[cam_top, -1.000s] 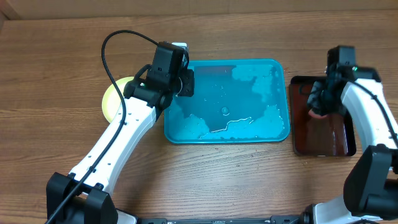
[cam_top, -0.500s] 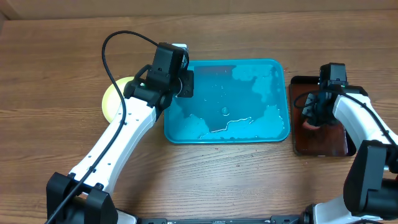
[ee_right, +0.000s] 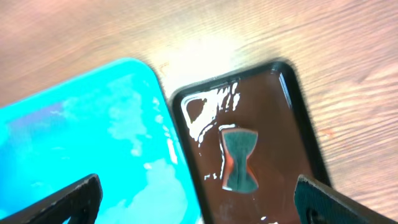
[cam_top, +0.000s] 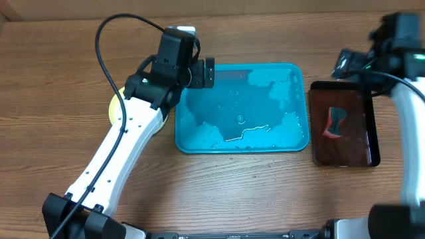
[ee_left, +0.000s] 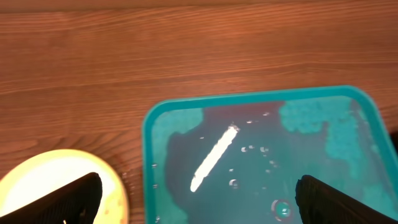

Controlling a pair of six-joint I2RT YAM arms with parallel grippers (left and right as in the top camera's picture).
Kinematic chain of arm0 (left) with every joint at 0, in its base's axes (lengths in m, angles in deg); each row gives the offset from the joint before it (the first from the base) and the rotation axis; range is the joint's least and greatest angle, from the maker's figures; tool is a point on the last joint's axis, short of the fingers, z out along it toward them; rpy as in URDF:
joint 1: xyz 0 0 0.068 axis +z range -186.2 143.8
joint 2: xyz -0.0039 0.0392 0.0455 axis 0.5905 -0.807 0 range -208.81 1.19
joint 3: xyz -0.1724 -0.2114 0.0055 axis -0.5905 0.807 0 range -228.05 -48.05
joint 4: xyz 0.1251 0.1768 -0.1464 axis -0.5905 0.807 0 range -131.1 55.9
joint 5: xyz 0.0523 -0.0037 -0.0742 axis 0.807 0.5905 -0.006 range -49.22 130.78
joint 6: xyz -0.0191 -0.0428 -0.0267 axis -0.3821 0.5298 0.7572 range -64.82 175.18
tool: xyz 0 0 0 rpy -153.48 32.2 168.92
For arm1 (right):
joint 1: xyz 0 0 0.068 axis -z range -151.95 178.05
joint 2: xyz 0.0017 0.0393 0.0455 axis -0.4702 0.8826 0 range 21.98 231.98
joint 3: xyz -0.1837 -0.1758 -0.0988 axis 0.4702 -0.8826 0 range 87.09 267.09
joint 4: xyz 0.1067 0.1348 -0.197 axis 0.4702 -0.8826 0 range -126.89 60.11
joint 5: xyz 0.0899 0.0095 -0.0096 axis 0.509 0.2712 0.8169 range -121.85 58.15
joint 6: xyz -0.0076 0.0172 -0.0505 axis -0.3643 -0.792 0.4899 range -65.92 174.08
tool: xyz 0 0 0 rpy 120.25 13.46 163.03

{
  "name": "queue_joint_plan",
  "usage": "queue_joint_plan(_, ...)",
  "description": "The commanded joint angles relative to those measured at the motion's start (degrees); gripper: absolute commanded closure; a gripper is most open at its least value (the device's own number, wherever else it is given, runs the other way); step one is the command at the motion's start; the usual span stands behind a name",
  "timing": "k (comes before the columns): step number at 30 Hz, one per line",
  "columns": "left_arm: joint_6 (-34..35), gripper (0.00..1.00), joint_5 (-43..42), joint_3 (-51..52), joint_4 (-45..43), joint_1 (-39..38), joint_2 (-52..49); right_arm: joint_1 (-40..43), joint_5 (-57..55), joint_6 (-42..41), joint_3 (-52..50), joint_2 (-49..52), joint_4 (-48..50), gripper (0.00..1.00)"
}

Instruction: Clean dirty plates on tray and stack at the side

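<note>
The teal tray (cam_top: 300, 74) holds soapy water with pale foam patches, and the left wrist view shows its back-left corner (ee_left: 152, 134). A pale yellow plate (cam_top: 117, 106) lies on the table just left of the tray, mostly hidden under my left arm, and its rim shows bright in the left wrist view (ee_left: 56, 180). My left gripper (cam_top: 207, 72) hangs open over the tray's back-left edge (ee_left: 199, 205) with nothing between its fingers. My right gripper (cam_top: 352, 64) is open and raised above the back of the brown tray (ee_right: 199, 205), holding nothing.
A dark brown-red tray (cam_top: 372, 156) stands right of the teal tray, wet inside. A grey-teal sponge with an orange edge (cam_top: 337, 121) lies in it (ee_right: 239, 158). Bare wooden table surrounds both trays.
Both grippers have opened. The right gripper let go of the sponge on the brown tray and lifted up and back. The left arm shifted slightly back over the tray edge.
</note>
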Motion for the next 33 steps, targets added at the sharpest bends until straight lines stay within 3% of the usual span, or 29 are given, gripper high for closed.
queue_joint_plan(1,-0.44,0.00,4.15,-1.07,1.42,-0.22,0.28,-0.11,1.25,0.04,9.57,-5.92,-4.90,0.00)
queue_joint_plan(5,-0.44,0.00,4.15,-1.07,1.40,-0.22,0.28,-0.11,1.31,0.00,15.23,-10.78,-9.75,0.00)
queue_joint_plan(13,-0.44,0.00,4.15,-1.07,1.38,-0.22,0.28,-0.11,1.27,0.02,15.54,-19.08,-11.63,0.00)
queue_joint_plan(26,-0.44,0.00,4.15,-1.07,1.40,-0.22,0.28,-0.24,0.61,1.01,15.21,-20.09,-17.40,0.00)
queue_joint_plan(29,-0.44,0.00,4.15,-1.07,1.38,-0.22,0.28,-0.28,0.94,1.09,12.28,-21.94,-13.42,0.00)
queue_joint_plan(33,-0.44,0.00,4.15,-1.07,1.40,-0.22,0.28,-2.21,1.11,3.06,0.81,-29.44,-0.70,0.00)
